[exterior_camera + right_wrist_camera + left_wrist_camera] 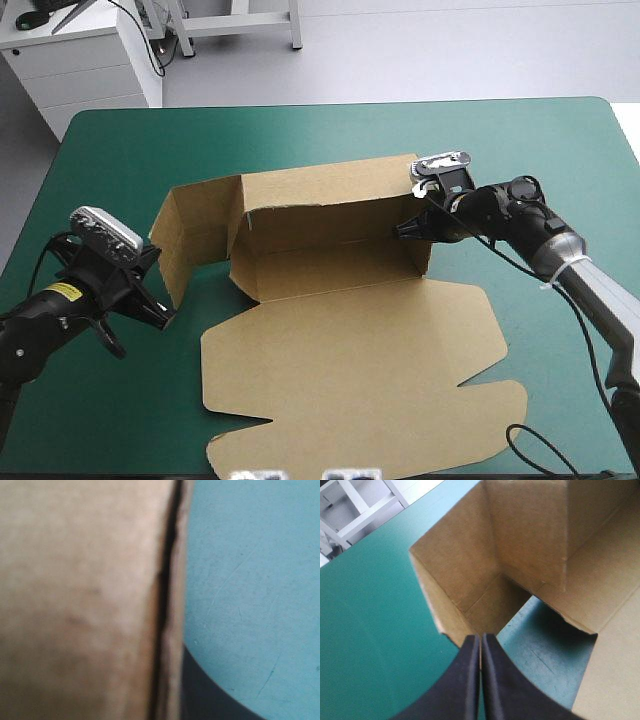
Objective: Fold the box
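The brown box lies mid-table with its back wall and both end walls raised, and its lid flat toward the front. My left gripper is at the lower front corner of the left end wall, and in the left wrist view the left gripper is shut in front of that board edge. My right gripper sits at the right end wall. In the right wrist view the board stands edge-on at the right gripper, with one black finger showing outside it and the other hidden.
The teal-green cover shows behind the back wall and to either side of the box. The lid's front edge comes close to the table's front edge. A patch of cover shows through the gap beside the left wall.
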Controlling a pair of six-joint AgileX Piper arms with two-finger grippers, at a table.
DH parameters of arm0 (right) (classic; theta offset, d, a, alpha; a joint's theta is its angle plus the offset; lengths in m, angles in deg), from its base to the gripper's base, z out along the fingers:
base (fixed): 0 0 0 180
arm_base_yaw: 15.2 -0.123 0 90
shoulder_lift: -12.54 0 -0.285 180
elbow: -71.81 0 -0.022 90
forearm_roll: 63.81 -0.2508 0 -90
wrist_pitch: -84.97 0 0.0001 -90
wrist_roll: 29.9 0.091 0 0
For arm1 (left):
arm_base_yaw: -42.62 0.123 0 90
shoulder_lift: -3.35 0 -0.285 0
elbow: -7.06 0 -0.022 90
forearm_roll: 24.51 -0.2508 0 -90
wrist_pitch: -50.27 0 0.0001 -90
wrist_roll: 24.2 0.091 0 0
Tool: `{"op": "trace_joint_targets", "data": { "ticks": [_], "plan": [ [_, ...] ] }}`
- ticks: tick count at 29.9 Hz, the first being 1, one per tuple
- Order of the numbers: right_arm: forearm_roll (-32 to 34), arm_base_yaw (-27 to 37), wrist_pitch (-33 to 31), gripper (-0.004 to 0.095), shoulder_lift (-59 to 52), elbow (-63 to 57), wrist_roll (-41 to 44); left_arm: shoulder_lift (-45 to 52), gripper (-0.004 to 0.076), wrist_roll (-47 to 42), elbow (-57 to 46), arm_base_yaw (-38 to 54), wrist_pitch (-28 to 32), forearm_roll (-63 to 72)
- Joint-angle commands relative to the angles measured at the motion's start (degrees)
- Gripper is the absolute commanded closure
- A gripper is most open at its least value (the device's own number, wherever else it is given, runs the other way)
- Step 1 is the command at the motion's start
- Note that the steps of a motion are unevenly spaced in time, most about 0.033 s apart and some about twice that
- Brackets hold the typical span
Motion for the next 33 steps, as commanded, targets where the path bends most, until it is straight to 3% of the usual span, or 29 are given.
{"op": "trace_joint_targets", "data": {
  "ticks": [1, 6, 12, 19, 23, 31, 33],
  "plan": [
    [2.11, 0.32, -2.99, 0.0925, -1.83, 1.32, 0.33, 0.39, 0.0723, 3.69, 0.11, 8.76, 3.74, 11.71],
    [2.11, 0.32, -2.97, 0.0926, -1.83, 1.32, 0.46, 0.39, 0.0723, 4.38, -1.73, 18.50, 3.02, 20.78],
    [2.11, 0.32, -3.11, 0.0925, -1.83, 1.32, 0.46, -2.04, 0.0723, -1.56, -4.69, 19.28, 8.38, 16.30],
    [2.37, 0.32, -4.50, 0.0925, -1.83, 2.84, 3.08, -3.90, 0.0724, -1.97, -4.95, 19.28, 10.71, 16.57],
    [4.20, 0.32, -10.44, 0.0925, -1.83, 7.14, 3.72, -3.90, 0.0724, -1.97, -4.95, 19.28, 12.84, 17.97],
    [9.13, 0.32, -30.78, 0.0925, -1.83, 14.56, 5.29, -5.06, 0.0724, -1.84, -4.95, 16.82, 15.36, 18.20],
    [8.71, 0.32, -32.33, 0.0925, -2.13, 14.94, 5.29, -5.54, 0.0724, -1.71, -4.95, 14.86, 16.07, 15.72]
  ]
}}
